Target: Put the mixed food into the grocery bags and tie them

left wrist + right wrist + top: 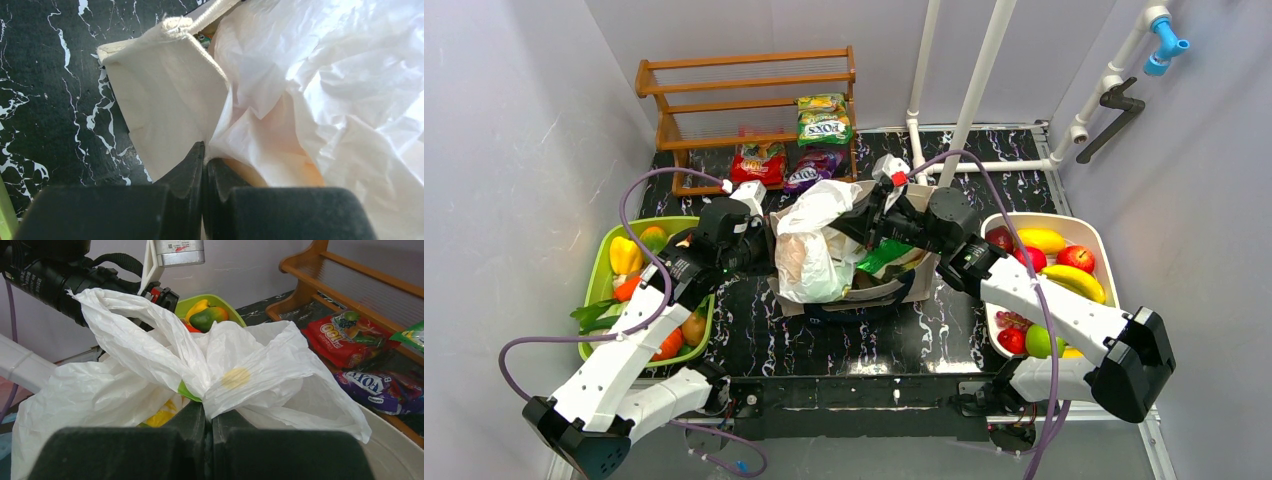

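Note:
The white plastic bag (809, 250) stands bulging inside the beige canvas tote (916, 287) at the table's middle. My left gripper (764, 243) presses against its left side. In the left wrist view that gripper (205, 159) is shut, pinching the tote's rim beside the white plastic bag (325, 100). My right gripper (854, 225) reaches in from the right; it (209, 407) is shut on gathered flaps of the bag (250, 365). A green packet (189, 391) and something yellow (160, 417) show inside. Another green packet (886, 253) lies in the tote.
A green tray (599, 270) of peppers and vegetables is at the left. A white tray (1086, 226) at the right holds apples, bananas and a lemon. Behind, a wooden rack (744, 100) carries green (824, 120), red (759, 162) and purple (814, 168) snack packets.

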Motion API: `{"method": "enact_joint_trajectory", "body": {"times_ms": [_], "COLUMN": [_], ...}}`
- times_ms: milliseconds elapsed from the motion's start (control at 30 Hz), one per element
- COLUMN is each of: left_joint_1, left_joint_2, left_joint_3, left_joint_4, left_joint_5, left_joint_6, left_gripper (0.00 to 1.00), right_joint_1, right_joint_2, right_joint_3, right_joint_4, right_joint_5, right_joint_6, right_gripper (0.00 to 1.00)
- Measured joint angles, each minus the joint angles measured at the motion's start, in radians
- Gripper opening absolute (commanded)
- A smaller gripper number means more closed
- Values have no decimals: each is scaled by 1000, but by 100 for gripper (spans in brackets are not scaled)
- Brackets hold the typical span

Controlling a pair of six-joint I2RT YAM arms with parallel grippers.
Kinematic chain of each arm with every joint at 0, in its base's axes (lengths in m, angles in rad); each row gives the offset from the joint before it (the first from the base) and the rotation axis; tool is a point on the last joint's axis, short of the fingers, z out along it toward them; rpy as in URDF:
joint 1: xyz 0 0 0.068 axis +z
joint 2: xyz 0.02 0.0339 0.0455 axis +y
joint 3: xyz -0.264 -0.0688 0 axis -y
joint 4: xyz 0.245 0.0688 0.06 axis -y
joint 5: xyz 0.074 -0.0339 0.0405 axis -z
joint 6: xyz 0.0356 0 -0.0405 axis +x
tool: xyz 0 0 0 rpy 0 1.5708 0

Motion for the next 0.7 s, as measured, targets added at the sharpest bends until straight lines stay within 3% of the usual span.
{"method": "enact_joint_trajectory", "body": {"times_ms": [267,700], "left_joint_1": [0,0], "left_joint_2": [0,0], "left_joint_3": [0,10], "left_joint_4": [-7,-32], "left_joint_5": [8,27], "left_joint_6": [-5,-6], "left_gripper": [0,0], "right_joint_1": [2,63], "right_joint_2": [-5,69], "right_joint_3": [-14,43], "right_joint_4": [-73,-425], "right_joint_5": [-38,100], "right_joint_6": [11,-147], "right_gripper": [1,1]}}
